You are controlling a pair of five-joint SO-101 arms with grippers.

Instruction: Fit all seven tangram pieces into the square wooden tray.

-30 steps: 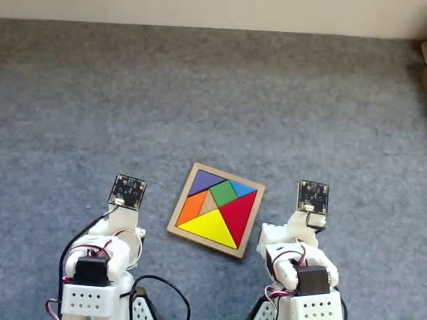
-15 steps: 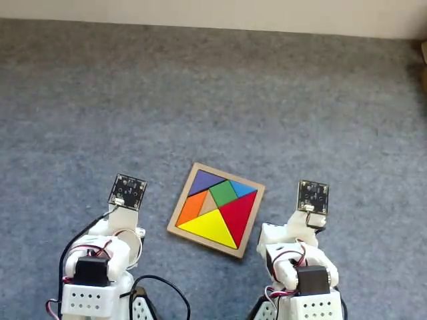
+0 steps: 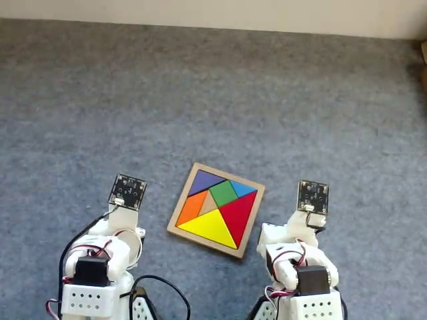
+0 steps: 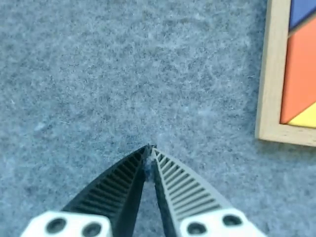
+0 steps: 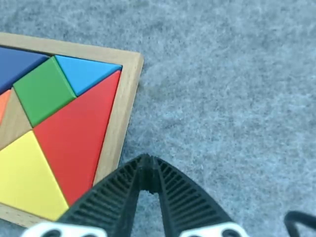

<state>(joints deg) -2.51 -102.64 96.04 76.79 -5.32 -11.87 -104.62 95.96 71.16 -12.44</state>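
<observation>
The square wooden tray (image 3: 174, 229) lies on the grey carpet between the two arms, turned slightly. It holds a purple piece (image 3: 204, 179), a green square (image 3: 223, 193), a blue triangle (image 3: 244, 189), an orange piece (image 3: 191, 207), a tan triangle (image 3: 209, 202), a red triangle (image 3: 238, 212) and a yellow triangle (image 3: 209, 227), all lying flat. My left gripper (image 4: 149, 149) is shut and holds nothing, over carpet beside the tray's frame (image 4: 269, 79). My right gripper (image 5: 147, 174) is shut and holds nothing, just off the tray's frame (image 5: 121, 113) by the red triangle (image 5: 74, 133).
Grey carpet (image 3: 213, 100) spreads out on all sides of the tray. A pale wall strip (image 3: 213, 13) runs along the far edge. Both arm bases (image 3: 90, 280) (image 3: 303, 283) stand at the near edge.
</observation>
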